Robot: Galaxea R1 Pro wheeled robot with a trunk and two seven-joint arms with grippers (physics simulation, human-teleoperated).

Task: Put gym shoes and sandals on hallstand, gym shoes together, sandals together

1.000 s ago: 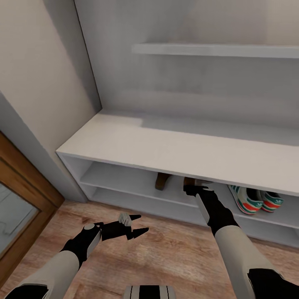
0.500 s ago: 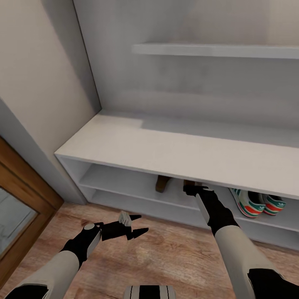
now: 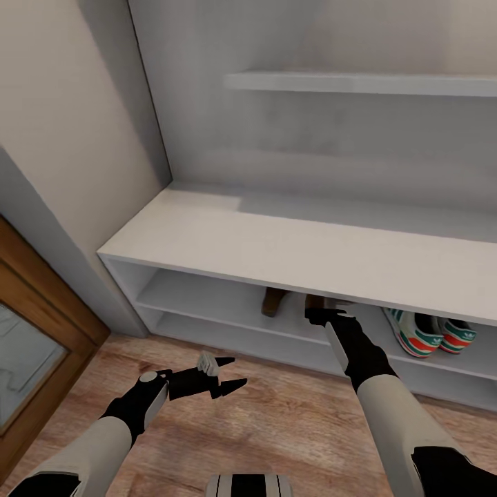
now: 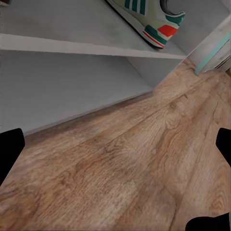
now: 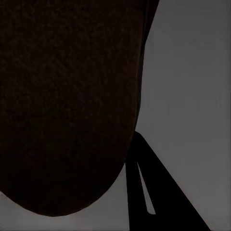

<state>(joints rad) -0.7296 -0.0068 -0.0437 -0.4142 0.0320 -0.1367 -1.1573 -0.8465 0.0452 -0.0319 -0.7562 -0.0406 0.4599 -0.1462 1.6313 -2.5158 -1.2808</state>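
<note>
The hallstand (image 3: pixel 290 248) stands in front of me, a pale bench with an inner shelf and a tall back panel. Two brown sandals (image 3: pixel 274 301) (image 3: pixel 316 301) sit side by side on that inner shelf. Further right on the same shelf are the two gym shoes (image 3: pixel 413 332) (image 3: pixel 456 335); one gym shoe (image 4: pixel 149 19) also shows in the left wrist view. My right gripper (image 3: pixel 323 316) reaches under the bench top right at the second sandal, whose dark sole (image 5: pixel 67 106) hides one finger. My left gripper (image 3: pixel 236 371) hangs open over the corridor floor (image 3: pixel 276 421).
A wood-framed door with a glass pane (image 3: pixel 34 331) is at the left, beside a beige wall (image 3: pixel 69 124). An upper ledge (image 3: pixel 359 83) juts from the back panel. The bench top and the left stretch of the inner shelf (image 3: pixel 193 293) are bare.
The whole picture has shifted slightly to the right, so the camera moved. Both arms and the shoes keep their places.
</note>
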